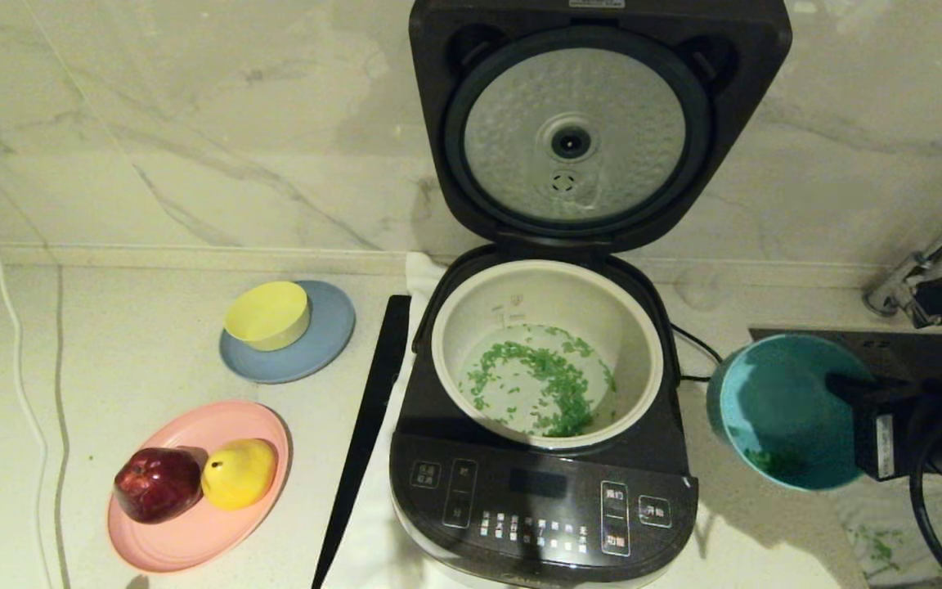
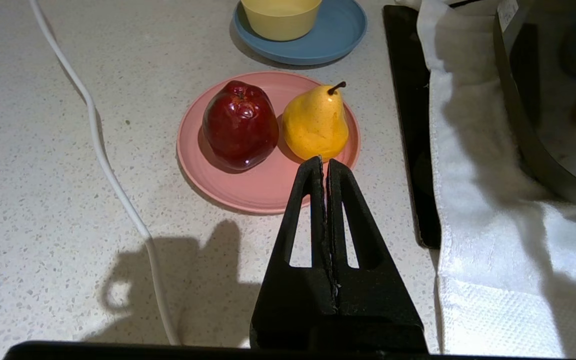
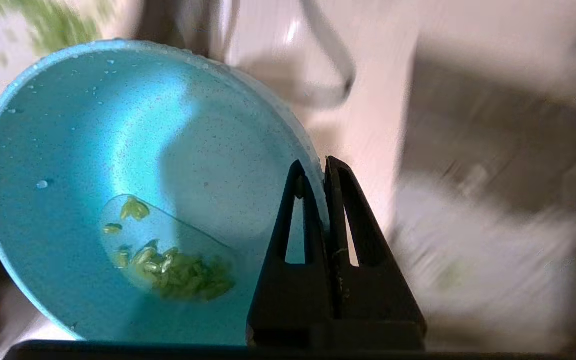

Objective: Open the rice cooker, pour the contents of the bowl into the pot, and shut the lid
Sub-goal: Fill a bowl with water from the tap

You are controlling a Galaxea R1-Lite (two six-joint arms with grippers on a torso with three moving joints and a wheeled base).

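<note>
You had the rice cooker point(image 1: 543, 491) standing open on the counter point(image 1: 111, 343), its lid point(image 1: 594, 123) tipped up against the wall and the dimpled silver underside facing forward. Inside, the pot point(image 1: 545, 352) held chopped green bits point(image 1: 545, 384) scattered over its floor. Your right gripper point(image 3: 324, 167) was clamped on the rim of the bowl point(image 1: 782, 409), holding it tilted just right of the cooker, mouth facing up, a few green bits lying in it. Your left gripper point(image 2: 324, 162) hung with its fingers pressed together above the counter, near the pink plate point(image 2: 263, 190) carrying an apple point(image 2: 240, 125) and a pear point(image 2: 315, 122).
</note>
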